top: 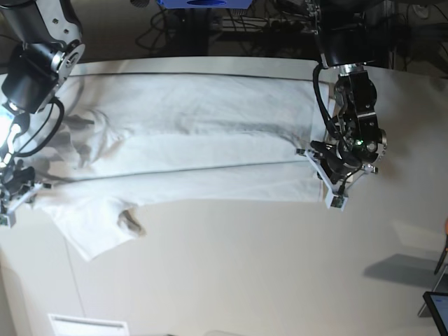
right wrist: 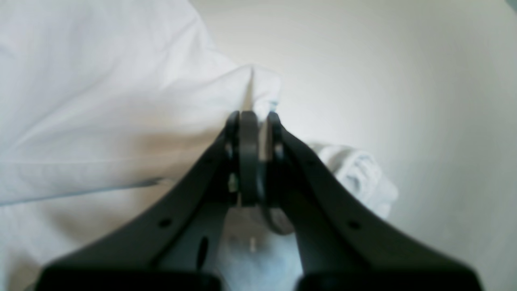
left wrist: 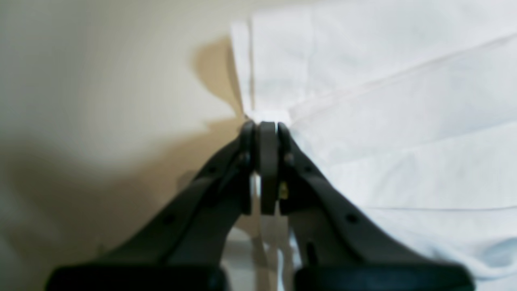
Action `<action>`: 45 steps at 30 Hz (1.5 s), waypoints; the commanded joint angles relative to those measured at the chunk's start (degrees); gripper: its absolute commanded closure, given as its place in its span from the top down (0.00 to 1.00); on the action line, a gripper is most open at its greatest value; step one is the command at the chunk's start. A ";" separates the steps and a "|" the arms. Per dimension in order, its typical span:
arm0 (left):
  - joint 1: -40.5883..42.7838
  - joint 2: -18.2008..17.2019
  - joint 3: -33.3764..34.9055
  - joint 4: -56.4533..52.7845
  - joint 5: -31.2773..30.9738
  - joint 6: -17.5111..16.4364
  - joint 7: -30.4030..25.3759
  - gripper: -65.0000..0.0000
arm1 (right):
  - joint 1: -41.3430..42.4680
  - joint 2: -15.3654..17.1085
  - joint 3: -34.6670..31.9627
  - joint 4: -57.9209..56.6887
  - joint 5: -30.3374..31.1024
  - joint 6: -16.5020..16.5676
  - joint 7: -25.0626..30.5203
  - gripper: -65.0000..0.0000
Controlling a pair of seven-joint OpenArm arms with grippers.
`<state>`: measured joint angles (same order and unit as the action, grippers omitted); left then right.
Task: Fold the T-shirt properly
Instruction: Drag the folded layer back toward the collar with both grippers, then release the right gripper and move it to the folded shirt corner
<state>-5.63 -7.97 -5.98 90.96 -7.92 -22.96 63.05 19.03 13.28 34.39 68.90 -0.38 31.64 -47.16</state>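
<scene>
The white T-shirt (top: pixel 210 140) lies stretched sideways across the off-white table (top: pixel 266 266), with a long crease running along its length. My left gripper (left wrist: pixel 266 123) is shut on a pinched edge of the T-shirt (left wrist: pixel 383 121); in the base view the left gripper (top: pixel 316 157) sits at the cloth's right edge. My right gripper (right wrist: pixel 252 115) is shut on a fold of the T-shirt (right wrist: pixel 101 101), and a bunched bit of cloth (right wrist: pixel 359 173) lies just beyond it. In the base view the right gripper (top: pixel 28 189) is at the shirt's left end, above a sleeve (top: pixel 98 227) that spreads toward the front.
Cables and dark equipment (top: pixel 231 17) line the table's far edge. A dark device corner (top: pixel 437 308) pokes in at the bottom right. A white label (top: pixel 87 325) sits near the front edge. Bare tabletop stretches in front of the shirt.
</scene>
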 commanded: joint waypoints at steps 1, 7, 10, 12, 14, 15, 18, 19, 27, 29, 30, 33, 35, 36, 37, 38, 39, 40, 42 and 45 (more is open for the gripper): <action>-0.92 -0.52 -0.04 0.78 -0.03 0.24 -1.55 0.00 | 1.41 1.27 0.20 1.29 0.43 -0.03 0.96 0.05; -0.92 -0.34 -0.22 1.04 -0.03 0.24 -1.82 0.00 | 1.41 1.45 0.99 2.70 0.34 -3.73 0.87 0.38; -1.27 -0.34 -0.13 1.13 -0.03 0.24 -1.82 0.00 | 0.97 0.92 5.92 7.01 0.34 -11.81 1.05 0.54; -1.45 -0.25 -0.13 1.13 -0.03 0.24 -1.82 0.00 | 0.80 0.83 7.06 9.38 0.60 -12.78 1.13 0.54; -1.45 -0.17 -0.13 1.13 -0.03 0.24 -1.82 0.00 | 0.80 0.83 6.88 11.58 0.60 -11.64 1.31 0.54; -1.45 -0.17 -0.13 1.13 -0.03 0.24 -1.82 0.00 | 0.89 0.83 6.62 12.28 0.60 -10.93 1.57 0.54; -1.36 -0.17 -0.04 1.22 -0.38 0.24 -1.82 0.00 | 2.12 1.36 2.14 12.90 0.60 -8.39 1.93 0.54; -1.36 -0.17 -0.04 1.22 -0.47 0.24 -1.82 0.00 | 2.64 1.36 -0.24 12.90 0.60 -7.15 2.01 0.54; -1.01 -0.08 -0.04 2.10 -0.38 0.24 -1.82 0.00 | 10.82 0.92 -15.01 -0.99 0.60 -0.30 5.97 0.54; -1.01 -0.08 -0.04 2.10 -0.21 0.24 -1.82 0.00 | 13.46 0.92 -15.53 -8.90 0.60 -0.12 9.84 0.54; -1.01 -0.08 -0.04 2.01 -0.21 0.24 -1.82 0.00 | 14.86 1.01 -15.53 -12.68 0.60 -0.12 11.77 0.55; -0.92 -0.17 -0.04 2.01 -0.12 0.24 -1.82 0.00 | 19.17 1.45 -16.68 -24.38 0.51 -0.03 18.98 0.55; -0.92 -0.17 -0.04 2.01 -0.12 0.24 -1.82 0.00 | 21.98 2.85 -19.40 -31.41 0.34 -0.03 22.85 0.55; -0.92 -0.17 -0.13 2.01 -0.12 0.24 -1.82 0.00 | 23.39 3.38 -20.81 -34.84 0.34 -0.03 24.43 0.55; -0.92 -0.17 -0.13 2.01 -0.12 0.24 -1.82 0.00 | 24.71 3.64 -22.04 -38.00 0.34 -0.30 26.01 0.55; -0.92 -0.17 -0.04 2.01 -0.12 0.24 -1.82 0.00 | 26.29 3.73 -23.18 -40.99 0.34 -0.39 27.86 0.55; -0.92 -0.17 -0.04 2.01 -0.12 0.24 -1.82 0.00 | 27.61 3.73 -23.62 -43.63 0.34 -0.47 29.53 0.55; -0.92 -0.17 -0.04 2.01 -0.12 0.24 -1.82 0.00 | 28.58 3.73 -23.89 -45.91 0.34 -0.47 30.94 0.55; -0.92 -0.17 -0.04 2.01 -0.21 0.24 -1.82 0.00 | 29.54 3.73 -23.89 -48.64 0.34 -1.44 32.43 0.55; -0.92 -0.17 -0.04 2.01 -0.21 0.24 -1.82 0.00 | 29.81 3.73 -23.97 -50.66 0.34 -5.22 34.10 0.55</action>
<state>-5.52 -7.79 -5.96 91.85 -7.92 -22.96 62.06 46.74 16.14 10.46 17.54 -0.45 25.91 -14.55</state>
